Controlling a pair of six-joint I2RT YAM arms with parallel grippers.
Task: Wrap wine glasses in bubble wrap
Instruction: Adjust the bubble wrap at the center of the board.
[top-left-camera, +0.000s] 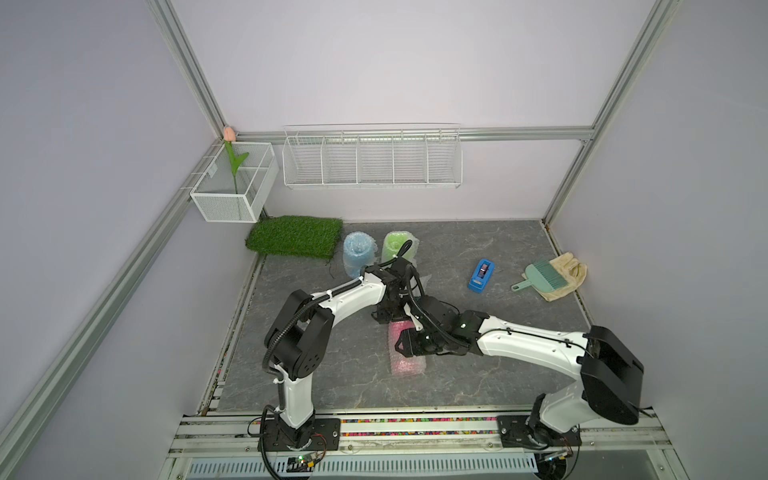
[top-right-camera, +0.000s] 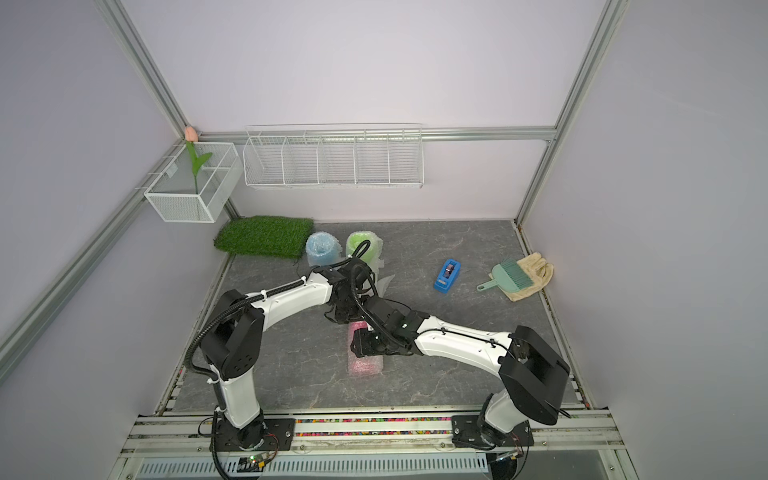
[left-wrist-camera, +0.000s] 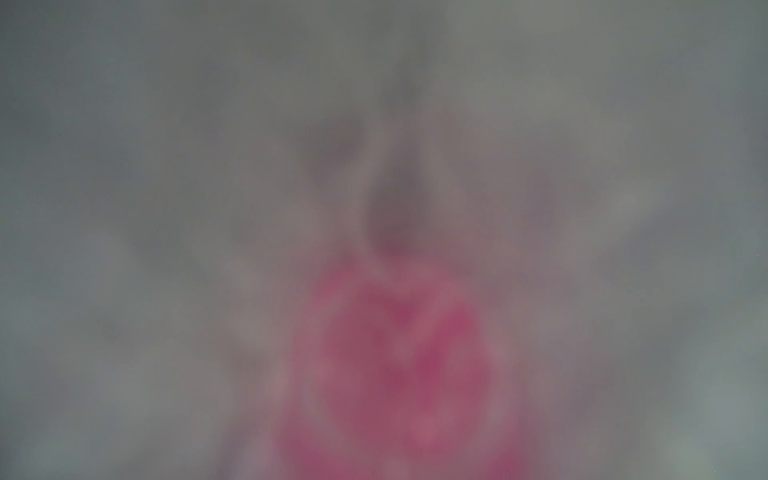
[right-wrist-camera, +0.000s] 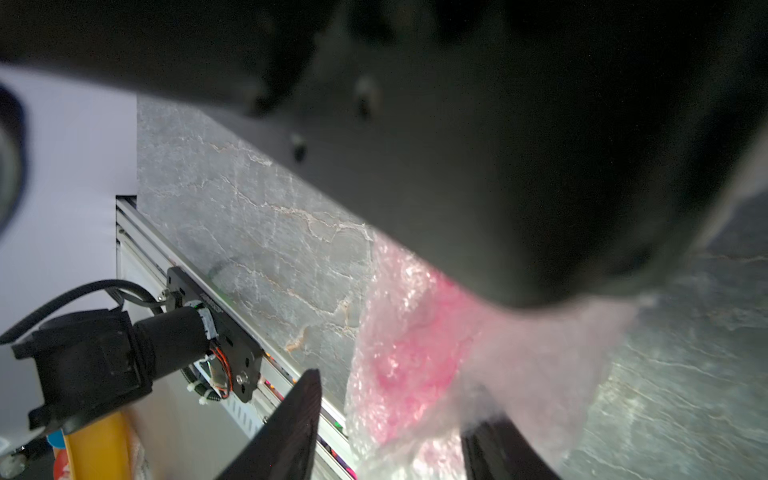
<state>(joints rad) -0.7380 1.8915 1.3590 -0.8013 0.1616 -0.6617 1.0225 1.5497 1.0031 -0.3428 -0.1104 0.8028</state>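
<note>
R claw (right-wrist-camera: 399, 403) — spread; pink goblet (top-left-camera: 409, 365) wrapped

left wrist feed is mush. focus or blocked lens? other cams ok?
Left wrist: wholly out of focus, only a pink smear in grey, likely too close. Right wrist: a dark blurred shape covers much of the frame; tabletop sharp, glints on the bubble wrap. Both top views: sharp, evenly lit.

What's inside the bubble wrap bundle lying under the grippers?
Pink shows through the bubble wrap: the pink goblet. Its stem and foot can't be made out, and the right gripper hides part of the bundle.
</note>
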